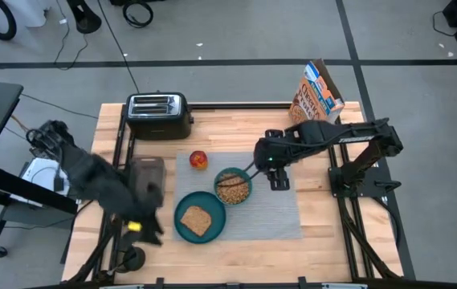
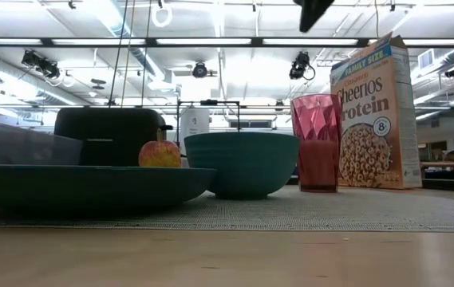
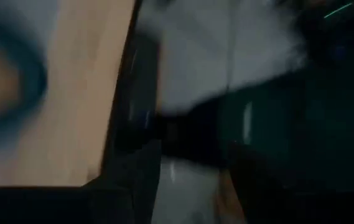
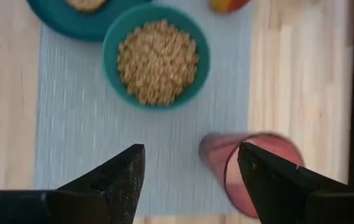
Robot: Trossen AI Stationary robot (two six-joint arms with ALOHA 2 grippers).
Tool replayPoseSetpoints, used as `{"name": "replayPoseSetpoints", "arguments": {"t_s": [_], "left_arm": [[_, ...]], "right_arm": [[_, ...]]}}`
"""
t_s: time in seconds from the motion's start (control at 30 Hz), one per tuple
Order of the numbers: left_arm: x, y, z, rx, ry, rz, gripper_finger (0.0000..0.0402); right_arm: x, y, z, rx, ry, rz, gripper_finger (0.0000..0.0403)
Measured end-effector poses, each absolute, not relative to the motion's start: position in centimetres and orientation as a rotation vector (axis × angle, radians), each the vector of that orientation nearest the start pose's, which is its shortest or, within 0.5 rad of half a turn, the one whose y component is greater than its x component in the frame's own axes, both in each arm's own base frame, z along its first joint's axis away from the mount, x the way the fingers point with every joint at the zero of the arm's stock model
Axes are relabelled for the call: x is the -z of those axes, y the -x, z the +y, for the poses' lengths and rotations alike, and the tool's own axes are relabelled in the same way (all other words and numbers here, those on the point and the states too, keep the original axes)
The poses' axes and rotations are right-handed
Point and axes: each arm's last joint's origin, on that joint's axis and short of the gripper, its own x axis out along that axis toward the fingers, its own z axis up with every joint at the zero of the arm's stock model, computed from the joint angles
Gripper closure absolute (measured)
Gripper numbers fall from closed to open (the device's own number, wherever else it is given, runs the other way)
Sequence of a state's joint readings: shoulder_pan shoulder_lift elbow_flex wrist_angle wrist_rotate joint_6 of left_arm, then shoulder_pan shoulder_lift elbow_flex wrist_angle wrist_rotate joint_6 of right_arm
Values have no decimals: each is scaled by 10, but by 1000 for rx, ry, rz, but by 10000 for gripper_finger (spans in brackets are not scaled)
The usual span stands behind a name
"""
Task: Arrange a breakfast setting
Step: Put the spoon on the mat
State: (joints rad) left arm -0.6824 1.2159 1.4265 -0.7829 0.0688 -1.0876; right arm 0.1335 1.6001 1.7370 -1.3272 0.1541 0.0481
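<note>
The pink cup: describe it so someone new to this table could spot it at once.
Find the grey placemat in the middle of the wooden table. On it, past the teal bowl of cereal toward the cereal box, stands the pink cup, under the right gripper with its fingers open. It is the only tall, faceted, see-through pink thing; its neighbours are low and teal.

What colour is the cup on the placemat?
Pink, translucent and faceted; the cup shows best in the low view.
</note>
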Motion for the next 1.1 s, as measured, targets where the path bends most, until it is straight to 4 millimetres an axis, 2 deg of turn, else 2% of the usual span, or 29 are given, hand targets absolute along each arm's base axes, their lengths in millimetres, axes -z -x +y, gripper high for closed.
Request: {"name": "replayPoseSetpoints", "arguments": {"t_s": [0.1,0.23,0.5,0.63,0.83,1.1], "left_arm": [[-384,-178,-174,255,915,1195,215],[-355,-171,-199,117,919,1516,211],[-316,-162,-246,50,818,1817,157],[-309,-161,-259,99,797,1860,154],[-310,-152,-277,192,737,1866,183],[-279,-133,-303,228,510,1932,203]], "right_arm": [[-373,-299,40,64,153,1123,141],[-377,-307,43,72,164,1029,141],[-380,-312,47,67,200,963,141],[-380,-311,50,75,220,961,141],[-380,-309,60,63,232,965,141],[-378,-305,67,60,237,983,141]]}}
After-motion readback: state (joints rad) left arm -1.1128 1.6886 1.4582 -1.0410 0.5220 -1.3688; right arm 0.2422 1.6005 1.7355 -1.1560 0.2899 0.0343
